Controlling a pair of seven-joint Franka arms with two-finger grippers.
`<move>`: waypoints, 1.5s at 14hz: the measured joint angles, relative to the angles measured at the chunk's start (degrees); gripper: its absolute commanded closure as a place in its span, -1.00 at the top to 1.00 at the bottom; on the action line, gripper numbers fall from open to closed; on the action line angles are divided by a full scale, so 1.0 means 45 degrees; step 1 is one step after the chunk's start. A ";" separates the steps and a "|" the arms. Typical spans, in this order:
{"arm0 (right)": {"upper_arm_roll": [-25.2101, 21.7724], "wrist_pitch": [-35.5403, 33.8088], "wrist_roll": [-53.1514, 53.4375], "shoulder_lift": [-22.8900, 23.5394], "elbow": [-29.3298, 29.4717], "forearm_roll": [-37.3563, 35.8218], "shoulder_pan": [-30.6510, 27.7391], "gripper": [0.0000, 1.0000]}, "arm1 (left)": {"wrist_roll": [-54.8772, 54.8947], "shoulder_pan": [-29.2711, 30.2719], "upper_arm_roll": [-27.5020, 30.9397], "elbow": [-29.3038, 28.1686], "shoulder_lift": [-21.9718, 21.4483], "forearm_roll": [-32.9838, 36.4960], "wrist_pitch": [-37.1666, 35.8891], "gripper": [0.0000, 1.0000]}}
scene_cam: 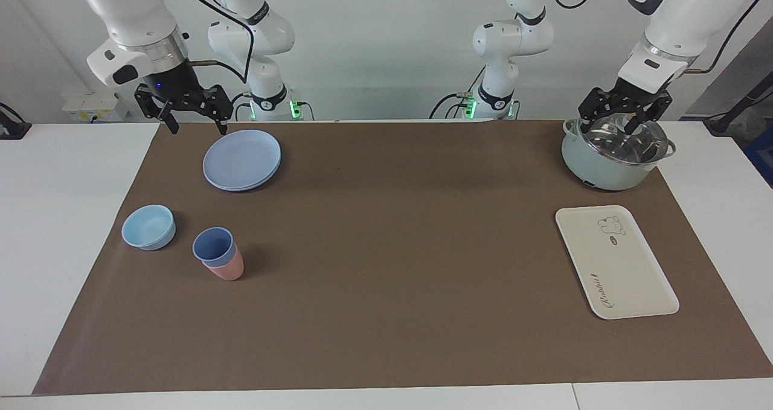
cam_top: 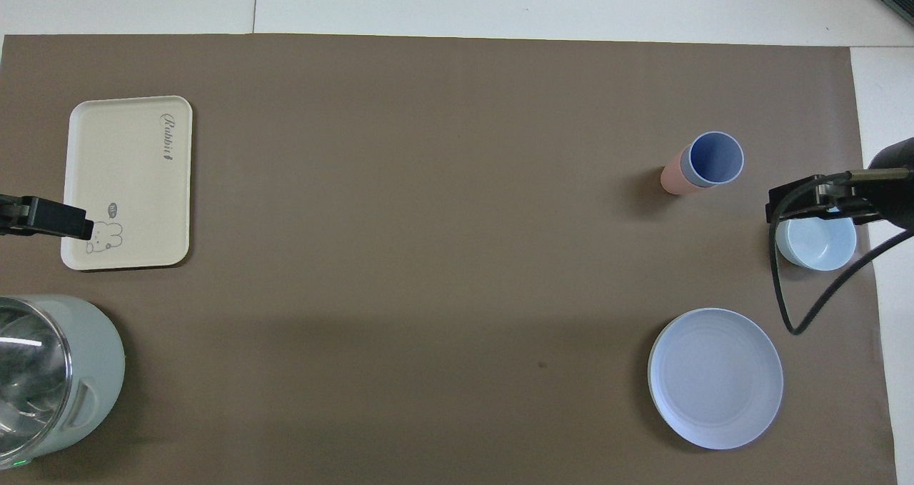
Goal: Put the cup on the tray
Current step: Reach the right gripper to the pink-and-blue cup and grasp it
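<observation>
Nothing of the task looks done yet. The cup [scene_cam: 213, 245] sits nested in a pink cup [scene_cam: 226, 269] at the right arm's end of the mat, at about 8 o'clock from the mat's centre in the facing view, with a light-blue bowl [scene_cam: 148, 226] just beside it and a round blue plate [scene_cam: 242, 159] nearer to the robots.

The tray [scene_cam: 616, 261] lies bare at the left arm's end, at about 3 o'clock, well apart from the cup.

The right gripper [scene_cam: 194, 118] hangs high above its end of the mat, fingers spread apart and holding nothing. The left gripper [scene_cam: 624, 118] waits high above the other end, fingers also apart.

Everything is left: grasping the cup, lifting it free of the pink one, carrying it across, and setting it down.
</observation>
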 measured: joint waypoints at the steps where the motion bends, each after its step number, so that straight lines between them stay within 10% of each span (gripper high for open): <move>1: 0.0001 0.0000 0.0000 -0.0007 -0.0006 0.0000 0.0002 1.00 | 0.0000 0.0000 0.0000 0.0000 0.0000 0.0000 0.0000 1.00; 11: -0.0164 0.0385 0.0277 -0.0551 -0.0031 0.0001 -0.0129 0.92 | 0.0000 0.0000 0.0000 0.0000 0.0000 0.0000 0.0000 1.00; 21: -0.0376 0.2494 0.9594 0.2532 0.1036 0.1826 -0.1660 0.84 | 0.0000 0.0000 0.0000 0.0000 0.0000 0.0000 0.0000 1.00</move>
